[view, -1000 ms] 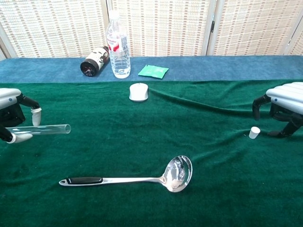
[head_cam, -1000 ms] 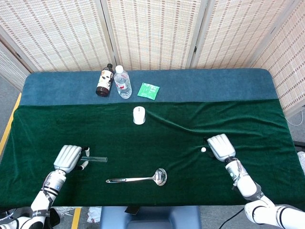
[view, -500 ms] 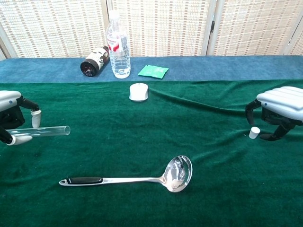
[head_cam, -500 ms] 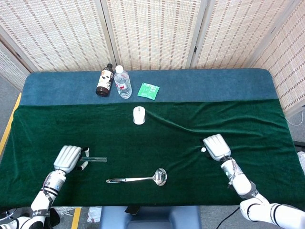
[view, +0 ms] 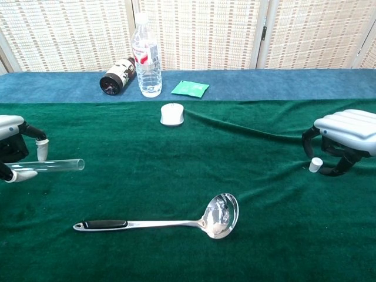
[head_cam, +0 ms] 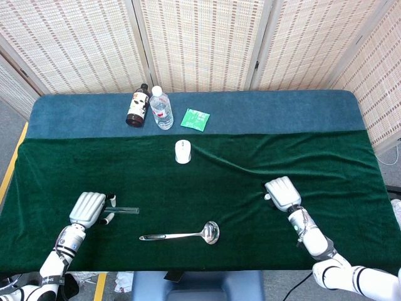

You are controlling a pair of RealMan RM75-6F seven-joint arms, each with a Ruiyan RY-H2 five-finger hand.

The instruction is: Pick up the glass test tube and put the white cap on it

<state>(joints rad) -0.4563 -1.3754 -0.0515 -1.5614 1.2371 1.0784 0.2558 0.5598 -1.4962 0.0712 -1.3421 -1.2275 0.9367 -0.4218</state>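
Observation:
The glass test tube lies level, pinched in my left hand at the left edge of the chest view, its open end pointing right. In the head view the same left hand sits at the lower left with the test tube sticking out to the right. A small white cap stands upright on the green cloth at the right. My right hand arches over the cap with its fingers curled down on either side; I cannot see contact. From the head view the right hand nearly hides the cap.
A steel ladle lies near the front middle. A white mouse sits farther back. Along the blue strip at the back are a lying brown bottle, an upright water bottle and a green packet.
My right hand has slid left until its fingers stand on both sides of the cap. The left hand with the tube has drifted slightly left and down.

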